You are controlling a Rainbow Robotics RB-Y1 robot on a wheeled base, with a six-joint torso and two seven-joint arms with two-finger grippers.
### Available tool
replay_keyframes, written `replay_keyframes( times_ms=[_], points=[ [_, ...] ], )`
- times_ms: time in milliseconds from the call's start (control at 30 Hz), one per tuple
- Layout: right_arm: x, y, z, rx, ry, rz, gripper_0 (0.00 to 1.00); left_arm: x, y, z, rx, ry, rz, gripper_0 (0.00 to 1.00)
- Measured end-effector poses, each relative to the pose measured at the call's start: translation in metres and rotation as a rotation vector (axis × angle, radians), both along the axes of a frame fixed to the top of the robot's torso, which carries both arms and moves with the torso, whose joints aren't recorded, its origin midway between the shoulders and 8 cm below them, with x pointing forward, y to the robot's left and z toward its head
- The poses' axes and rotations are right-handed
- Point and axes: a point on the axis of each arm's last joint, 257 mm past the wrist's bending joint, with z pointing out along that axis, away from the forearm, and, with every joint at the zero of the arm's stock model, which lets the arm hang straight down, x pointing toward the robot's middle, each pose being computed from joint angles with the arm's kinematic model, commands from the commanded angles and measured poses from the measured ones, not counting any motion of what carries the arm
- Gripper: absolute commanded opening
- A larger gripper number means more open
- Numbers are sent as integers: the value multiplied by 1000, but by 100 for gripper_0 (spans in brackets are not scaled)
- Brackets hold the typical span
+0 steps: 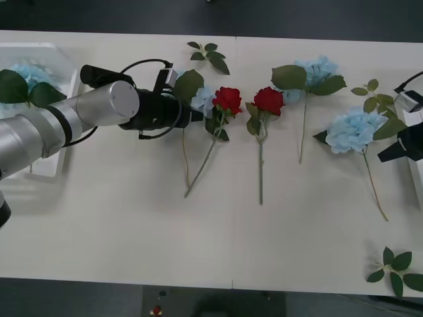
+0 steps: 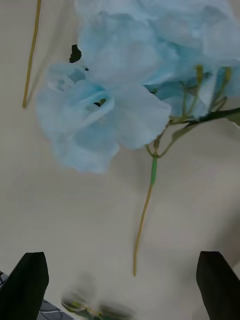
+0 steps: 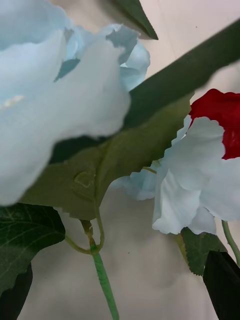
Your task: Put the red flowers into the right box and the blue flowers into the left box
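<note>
My left gripper (image 1: 196,114) reaches over the table's middle and stands open at a blue flower (image 1: 202,99). In the left wrist view its black fingers (image 3: 223,285) stand apart on either side of that flower's green stem (image 3: 103,280), under the pale petals (image 3: 55,95). Two red flowers (image 1: 228,99) (image 1: 269,100) lie just right of it; one bloom (image 3: 222,117) sits close by. Two more blue flowers (image 1: 317,70) (image 1: 353,129) lie further right. My right gripper (image 1: 398,151) is open beside the nearer one, whose head (image 2: 110,100) and stem (image 2: 145,215) lie beyond the fingers (image 2: 25,290). The left box (image 1: 58,59) holds a blue flower (image 1: 26,74). A sliver of the right box (image 1: 418,185) shows.
Flowerless leaf sprigs lie at the back (image 1: 210,56), at the back right (image 1: 373,92) and at the front right corner (image 1: 396,271). The flower stems point toward the table's near side, where the cream tabletop (image 1: 132,238) is bare.
</note>
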Motion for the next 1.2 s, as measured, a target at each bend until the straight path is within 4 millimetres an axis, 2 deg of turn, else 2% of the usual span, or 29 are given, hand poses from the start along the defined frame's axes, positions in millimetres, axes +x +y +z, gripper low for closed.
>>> replay_keyframes(
  times_ms=[133, 200, 367, 567, 600, 633, 667, 733, 900, 967, 1000, 1033, 1067, 1100, 1133, 1200],
  points=[
    [10, 15, -20, 1, -24, 14, 86, 0, 8, -13, 64, 4, -5, 100],
    [12, 18, -31, 10, -32, 1, 87, 0, 8, -13, 86, -4, -18, 100],
    [11, 9, -62, 26, -72, -63, 87, 0, 10, -15, 103, -11, -24, 100],
    [4, -4, -89, 63, -105, -163, 87, 1, 13, -15, 125, -22, -31, 98],
    [3, -5, -91, 68, -104, -172, 87, 2, 13, -16, 127, -23, -31, 91],
    [3, -5, -92, 73, -107, -180, 87, 2, 14, -16, 128, -23, -30, 70],
    [3, -5, -92, 78, -112, -187, 87, 2, 15, -16, 128, -23, -29, 43],
    [9, -2, -92, 86, -132, -195, 87, 4, 18, -16, 134, -24, -22, 1],
    [23, 15, -101, 122, -156, -221, 87, 7, 27, -18, 156, -31, -15, 0],
    [27, 15, -100, 124, -164, -226, 86, 7, 27, -18, 157, -31, -15, 0],
    [27, 15, -100, 123, -166, -226, 78, 7, 27, -18, 157, -31, -15, 0],
    [28, 13, -100, 119, -169, -225, 66, 7, 27, -18, 157, -31, -15, 0],
    [29, 11, -100, 109, -173, -221, 33, 7, 27, -18, 158, -32, -15, 0],
    [29, 9, -100, 96, -180, -215, 9, 7, 28, -18, 160, -33, -16, 0],
    [30, 5, -101, 79, -186, -205, 0, 7, 28, -18, 163, -34, -17, 0],
    [30, 0, -102, 46, -194, -182, 0, 7, 28, -18, 167, -36, -18, 0]
  ],
)
